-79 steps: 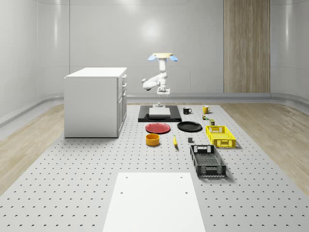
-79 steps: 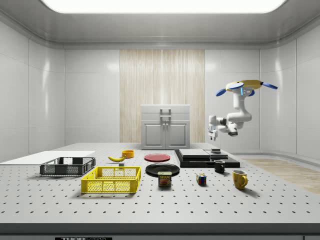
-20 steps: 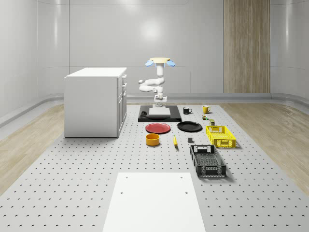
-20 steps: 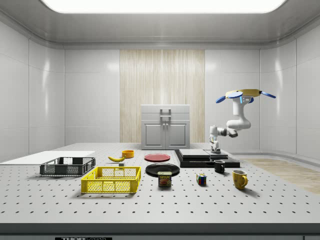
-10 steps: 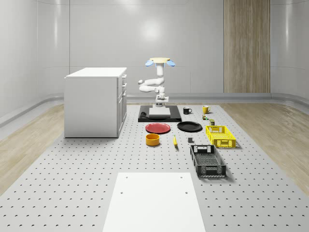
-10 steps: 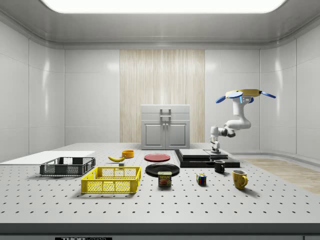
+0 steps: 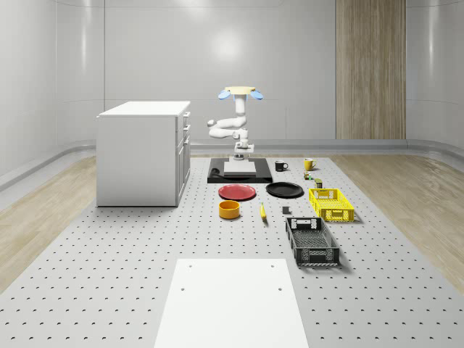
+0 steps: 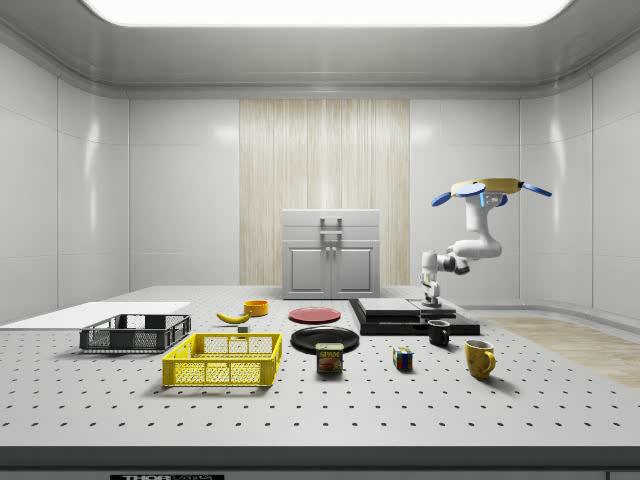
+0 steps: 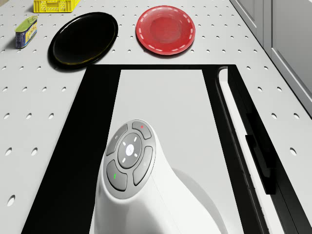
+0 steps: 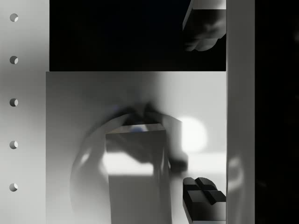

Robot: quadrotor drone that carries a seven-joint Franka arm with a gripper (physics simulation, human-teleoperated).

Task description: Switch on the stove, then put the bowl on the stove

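Bright, even light falls from a broad ceiling panel (image 8: 320,10) in the side view, leaving soft, short shadows beneath things on the table (image 8: 300,410). The back wall (image 7: 225,51) carries a pale glare. In the wrist view, the stove (image 10: 140,116) mirrors blurred reflections and a white highlight.

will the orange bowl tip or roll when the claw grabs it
Probably not: the orange bowl looks low, wide and flat-bottomed, sitting upright on the table. Its smooth upright wall may be slippery, so a rim pinch seems safer.
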